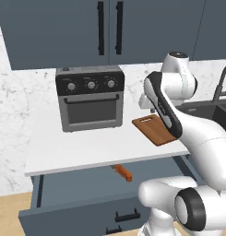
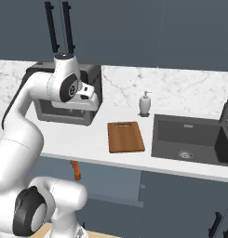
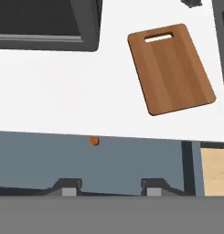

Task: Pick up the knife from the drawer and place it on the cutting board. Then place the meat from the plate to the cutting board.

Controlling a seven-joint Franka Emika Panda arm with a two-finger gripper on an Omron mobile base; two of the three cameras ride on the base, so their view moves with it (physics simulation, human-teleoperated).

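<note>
The knife (image 1: 124,173) lay in the open drawer (image 1: 77,200), its orange-red handle poking out from under the near lip of the counter (image 1: 86,147) and its blade hidden beneath the white top; in the hand view only the butt of the handle showed at the counter's edge. Set that far back, it would likely need a reach in under the overhang. The cutting board (image 3: 171,67) sat bare on the counter to the right of the knife, handle slot toward the wall, with room for both knife and meat. The gripper (image 3: 104,186) hung high above the counter and drawer, looking straight down, and nothing lay between its fingertips (image 3: 67,187), which stood apart with a clear gap, presumably readied for the slim handle. Farther out, a toaster oven (image 1: 90,97) stood at the back left, a soap dispenser (image 2: 144,103) behind the board, and a sink (image 2: 192,139) to the right. I could not make out the meat or its plate.
</note>
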